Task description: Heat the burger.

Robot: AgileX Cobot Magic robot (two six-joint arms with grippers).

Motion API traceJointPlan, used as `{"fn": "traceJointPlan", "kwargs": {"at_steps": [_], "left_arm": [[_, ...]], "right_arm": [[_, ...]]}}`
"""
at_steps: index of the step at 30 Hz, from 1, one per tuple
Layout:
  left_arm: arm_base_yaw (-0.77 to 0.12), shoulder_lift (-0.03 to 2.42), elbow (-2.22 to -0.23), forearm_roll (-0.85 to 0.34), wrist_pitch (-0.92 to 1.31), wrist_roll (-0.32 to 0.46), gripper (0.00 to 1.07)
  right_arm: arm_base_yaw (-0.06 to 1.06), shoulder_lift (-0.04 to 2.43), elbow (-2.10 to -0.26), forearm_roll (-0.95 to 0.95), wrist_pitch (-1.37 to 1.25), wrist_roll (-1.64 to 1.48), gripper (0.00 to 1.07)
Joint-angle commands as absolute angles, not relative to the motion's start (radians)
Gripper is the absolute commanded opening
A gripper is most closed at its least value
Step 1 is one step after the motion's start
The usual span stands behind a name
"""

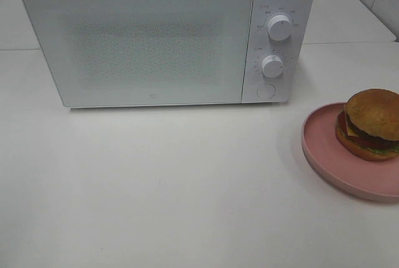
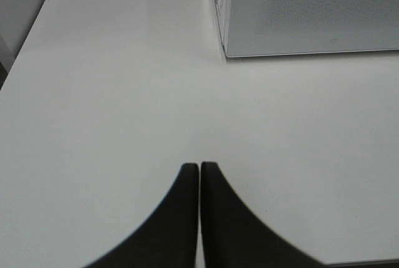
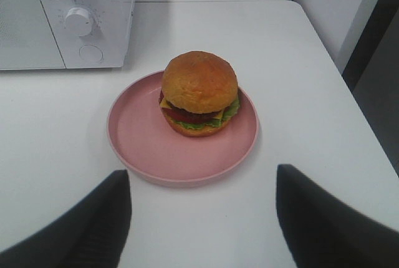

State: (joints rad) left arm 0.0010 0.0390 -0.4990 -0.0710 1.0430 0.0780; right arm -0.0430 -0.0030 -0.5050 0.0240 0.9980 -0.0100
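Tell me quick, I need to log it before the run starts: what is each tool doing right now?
Left tool: closed, holding nothing, above the bare table.
Right tool: open, empty, short of the burger on its pink plate.

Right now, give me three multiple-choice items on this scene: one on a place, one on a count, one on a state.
1. Where does the burger sit?
A. on the pink plate
B. inside the microwave
C. bare on the table

2. How many round knobs does the microwave carry?
A. one
B. two
C. four

3. How is the microwave door?
A. wide open
B. removed
C. shut

Answers:
1 A, the bun rests toward one side of the plate.
2 B, two white knobs, upper and lower, stand above a flat round button.
3 C, the door lies flush with the front.
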Motion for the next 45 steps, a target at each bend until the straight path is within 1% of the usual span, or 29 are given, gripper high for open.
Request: {"fn": "traceJointPlan", "kwargs": {"at_steps": [1,13,17,42,44,45], "left_arm": [[0.005,0.032,-0.497,-0.077,1.032,0.075,0.0],[-0.001,0.029,-0.497,-0.077,1.032,0.075,0.0],[-0.02,-0.017,-0.497,-0.077,1.032,0.076,0.0],[-0.015,-0.029,-0.497,-0.074,1.032,0.076,0.0],[-0.015,-0.029,-0.497,-0.074,1.032,0.076,0.0],[-0.015,-0.029,-0.497,-0.074,1.032,0.076,0.0]], "right_arm": [[-0.047,-0.033,-0.506,0.027,0.991,-0.017,0.61],[-0.047,-0.033,-0.506,0.027,0.991,-0.017,0.61],[-0.047,-0.033,-0.506,0.027,0.991,-0.017,0.61],[-0.045,-0.033,-0.506,0.027,0.991,-0.016,0.61],[-0.001,-0.033,-0.506,0.026,0.991,-0.008,0.61],[-0.001,-0.033,-0.506,0.026,0.991,-0.008,0.61]]}}
